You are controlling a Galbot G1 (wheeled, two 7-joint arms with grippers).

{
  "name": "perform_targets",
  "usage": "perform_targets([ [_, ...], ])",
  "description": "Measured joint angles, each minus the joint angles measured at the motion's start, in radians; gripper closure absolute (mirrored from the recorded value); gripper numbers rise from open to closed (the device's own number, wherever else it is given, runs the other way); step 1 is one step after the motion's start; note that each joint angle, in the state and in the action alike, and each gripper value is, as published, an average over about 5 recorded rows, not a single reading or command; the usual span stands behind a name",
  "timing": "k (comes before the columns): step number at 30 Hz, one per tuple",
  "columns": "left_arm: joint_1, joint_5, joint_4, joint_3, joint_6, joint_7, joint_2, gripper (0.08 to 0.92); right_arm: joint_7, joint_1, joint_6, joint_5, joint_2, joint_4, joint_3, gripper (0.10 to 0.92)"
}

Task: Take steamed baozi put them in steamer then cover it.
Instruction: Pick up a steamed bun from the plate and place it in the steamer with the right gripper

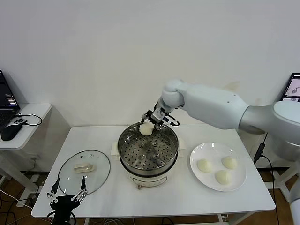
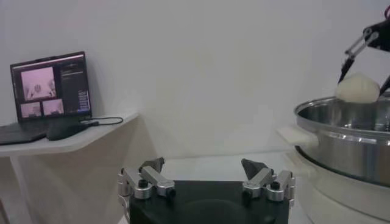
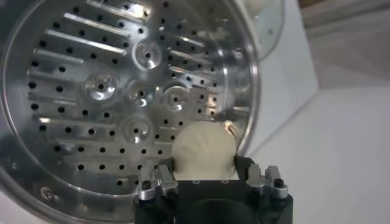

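My right gripper (image 1: 149, 123) is shut on one cream-white baozi (image 1: 146, 129) and holds it over the far rim of the shiny steamer (image 1: 124, 140). In the right wrist view that baozi (image 3: 204, 150) sits between the fingers above the perforated tray (image 3: 109, 91), which holds nothing. Three more baozi (image 1: 220, 169) lie on the white plate (image 1: 201, 179) to the steamer's right. The glass cover (image 1: 85, 171) with its cream handle lies flat on the table to the left. My left gripper (image 1: 68, 192) hangs open at the table's front-left edge, apart from everything. From the left wrist view the held baozi (image 2: 358, 89) shows above the steamer's wall (image 2: 350, 137).
A side table (image 1: 33, 112) with a laptop (image 2: 49, 85) and mouse stands at the far left. A white wall runs close behind the table. Bare tabletop (image 1: 164, 197) lies in front of the steamer.
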Motion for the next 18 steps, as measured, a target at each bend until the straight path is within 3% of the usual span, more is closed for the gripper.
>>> perform_targets([
  [12, -0.011, -0.001, 0.007, 0.005, 0.000, 0.001, 0.000, 0.177, 0.065, -0.064, 0.117, -0.161, 0.061, -0.096, 0.021, 0.372],
  [18, -0.010, -0.001, 0.005, 0.002, 0.000, 0.000, 0.001, 0.177, 0.079, -0.063, 0.146, -0.193, 0.071, -0.113, 0.025, 0.241],
])
